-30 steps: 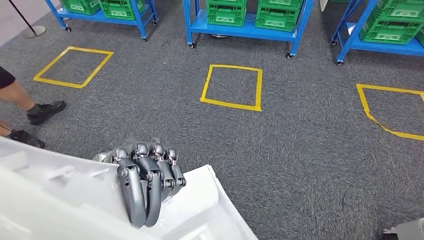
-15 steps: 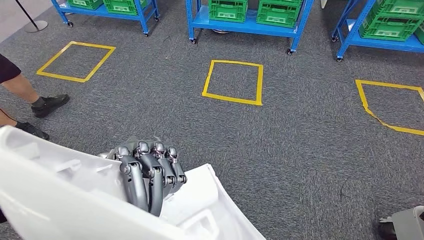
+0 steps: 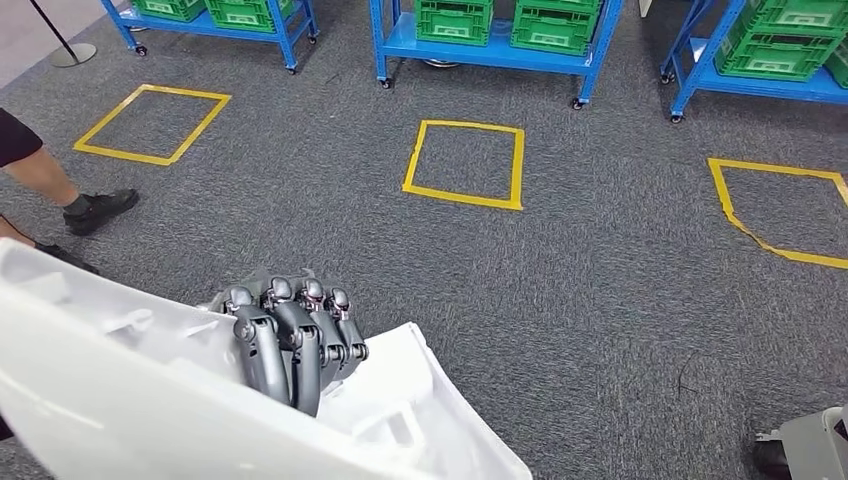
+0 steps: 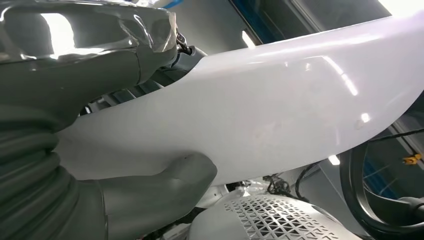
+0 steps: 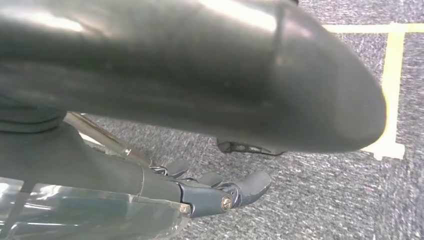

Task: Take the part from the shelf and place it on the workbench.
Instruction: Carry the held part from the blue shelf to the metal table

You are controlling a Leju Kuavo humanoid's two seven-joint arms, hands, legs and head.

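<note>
Large white glossy part (image 3: pixel 120 400), tilted

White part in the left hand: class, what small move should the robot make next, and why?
Probably keep hold and turn to look for the workbench. The left hand grips the white part, its fingers curled over the edge, while ahead lie carpet, taped squares and shelves, nothing to set it on.

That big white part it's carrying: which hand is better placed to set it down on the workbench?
Probably the left hand: it already grips the white part. The right hand hangs over the carpet holding nothing.
</note>
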